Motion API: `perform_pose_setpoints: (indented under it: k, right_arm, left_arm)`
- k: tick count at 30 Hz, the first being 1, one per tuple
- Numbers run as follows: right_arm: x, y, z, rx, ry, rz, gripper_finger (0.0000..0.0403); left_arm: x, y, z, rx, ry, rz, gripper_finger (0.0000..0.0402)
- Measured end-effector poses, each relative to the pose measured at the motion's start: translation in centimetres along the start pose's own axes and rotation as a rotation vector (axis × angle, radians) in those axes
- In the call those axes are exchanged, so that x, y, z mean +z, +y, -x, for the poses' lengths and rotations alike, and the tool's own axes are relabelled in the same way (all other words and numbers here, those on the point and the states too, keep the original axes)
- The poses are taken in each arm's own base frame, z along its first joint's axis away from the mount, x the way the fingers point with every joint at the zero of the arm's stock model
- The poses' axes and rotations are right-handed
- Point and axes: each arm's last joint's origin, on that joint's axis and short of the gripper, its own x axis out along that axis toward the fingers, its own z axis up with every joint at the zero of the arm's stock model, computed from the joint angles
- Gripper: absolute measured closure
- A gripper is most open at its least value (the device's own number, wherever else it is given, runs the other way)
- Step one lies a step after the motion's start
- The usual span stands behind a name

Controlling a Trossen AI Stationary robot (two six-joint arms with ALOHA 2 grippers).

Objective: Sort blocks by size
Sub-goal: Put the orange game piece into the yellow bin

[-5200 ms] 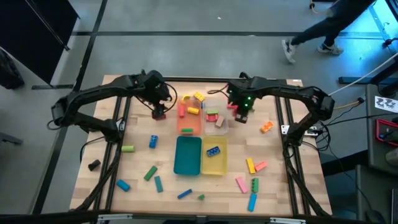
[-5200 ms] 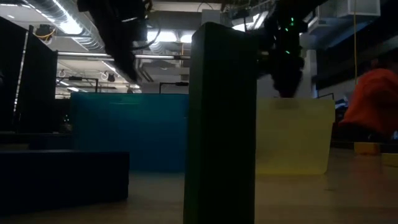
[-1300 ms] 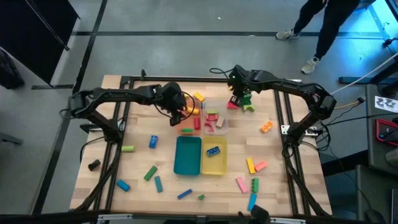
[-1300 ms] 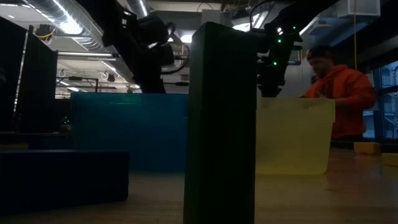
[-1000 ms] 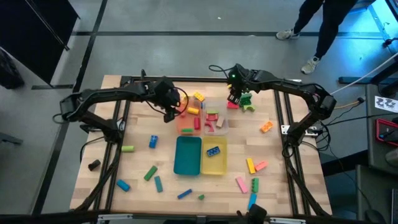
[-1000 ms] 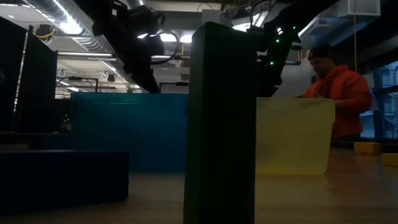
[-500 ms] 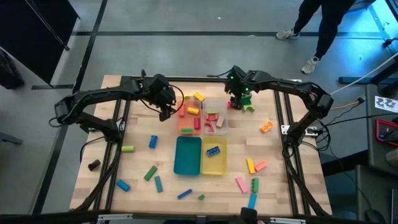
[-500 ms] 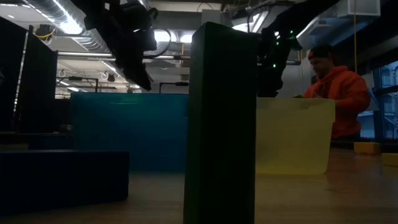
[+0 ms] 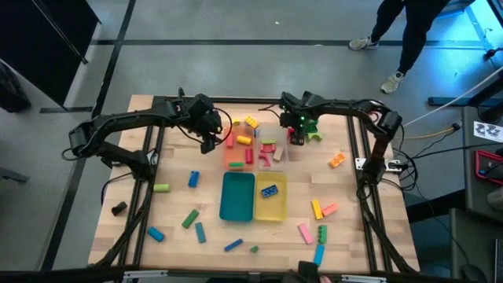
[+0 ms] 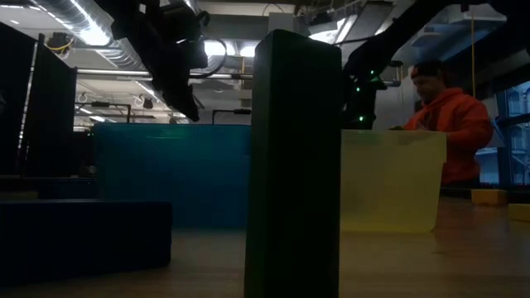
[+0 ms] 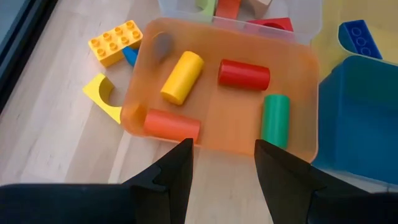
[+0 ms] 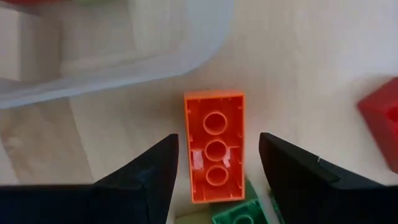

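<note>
Since half a second ago my right gripper (image 9: 296, 138) has slid toward the middle of the table and now hangs just beside the clear tray (image 9: 273, 151), while my left gripper (image 9: 207, 145) has stayed where it was, at the outer edge of the orange tray (image 9: 239, 149). My right fingers (image 12: 140, 180) stand spread apart with nothing between them; straight below lies an orange brick (image 12: 214, 147) with round holes showing, flat on the wood just beside the clear tray's rounded corner (image 12: 205, 34), with a green brick (image 12: 239, 211) touching its near end and a red block (image 12: 380, 127) off to one side. My left fingers (image 11: 177, 171) are parted too and hold nothing. Past them the orange tray (image 11: 298, 62) carries a yellow cylinder (image 11: 181, 77), a red cylinder (image 11: 244, 74), a green cylinder (image 11: 274, 120) and an orange cylinder (image 11: 171, 125). Just outside its wall sit a yellow studded brick (image 11: 115, 42) and a yellow arch piece (image 11: 103, 96). Nearer the front, the teal tray (image 9: 236, 196) and the yellow tray (image 9: 271, 206) stand side by side, the yellow one holding a blue brick (image 9: 269, 191). More blocks lie scattered over the near half of the table (image 9: 181, 259). Across the room a person in an orange hooded top (image 10: 460, 132) shows behind the yellow tray.
</note>
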Motion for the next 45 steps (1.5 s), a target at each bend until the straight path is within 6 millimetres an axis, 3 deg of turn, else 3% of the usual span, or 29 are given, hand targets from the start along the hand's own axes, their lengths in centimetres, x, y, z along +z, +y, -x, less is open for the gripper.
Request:
perform_pose_setpoints:
  k: [9,15,21,28,32,37,45]
  right_arm:
    - [-0.1,-0.2,-2.2,-0.031,0.092,0.005,0.0185]
    - [-0.2,-0.1,-1.9,-0.021,0.101,0.006,0.0262]
    - [0.2,-0.3,0.0,-0.061,0.207,0.011,0.0262]
    - [2.3,0.4,4.0,-0.058,0.241,0.039,0.0262]
    - [3.9,2.3,6.5,0.033,0.200,0.056,0.0255]
    - [5.8,6.0,8.9,0.120,0.156,0.071,0.0255]
    - [7.5,14.6,10.0,0.209,0.095,0.221,0.0253]
  left_arm:
    - [0.0,0.0,0.0,0.000,0.000,0.000,0.0247]
    - [0.0,0.0,0.0,-0.001,0.000,0.001,0.0247]
    - [0.0,0.0,0.0,0.000,-0.001,0.001,0.0247]
    - [0.0,0.0,0.0,0.000,-0.001,0.001,0.0247]
    - [0.0,0.1,0.0,0.001,-0.001,-0.008,0.0247]
    - [0.0,0.1,0.0,0.001,0.001,-0.017,0.0247]
    - [-0.2,-0.3,-0.1,-0.012,0.029,-0.018,0.0247]
